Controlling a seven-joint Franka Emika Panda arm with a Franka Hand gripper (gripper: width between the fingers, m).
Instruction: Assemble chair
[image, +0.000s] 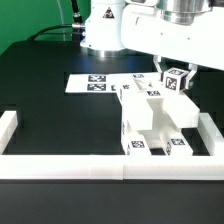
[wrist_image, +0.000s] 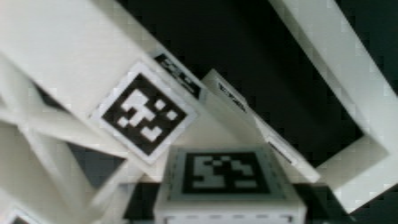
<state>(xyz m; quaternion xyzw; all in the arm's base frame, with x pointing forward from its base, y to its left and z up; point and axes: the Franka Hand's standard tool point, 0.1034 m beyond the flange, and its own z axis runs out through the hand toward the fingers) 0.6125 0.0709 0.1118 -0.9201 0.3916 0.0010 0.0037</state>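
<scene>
The chair's chunky white tagged parts (image: 152, 122) stand joined together at the exterior view's right, against the front wall. My gripper (image: 177, 78) hangs just above their far right side, shut on a small white tagged block (image: 178, 82). In the wrist view that block (wrist_image: 222, 172) sits between my gripper's (wrist_image: 226, 205) dark fingers (wrist_image: 143, 200), its square tag facing the camera. Beyond it run the slanted white bars of the chair frame (wrist_image: 54, 60), one with a large tag (wrist_image: 143, 110). Whether the block touches the frame is unclear.
A low white border wall (image: 60, 165) runs along the front and up both sides (image: 9, 125) of the black table. The marker board (image: 92, 84) lies flat behind the chair parts, near the arm's white base (image: 100, 30).
</scene>
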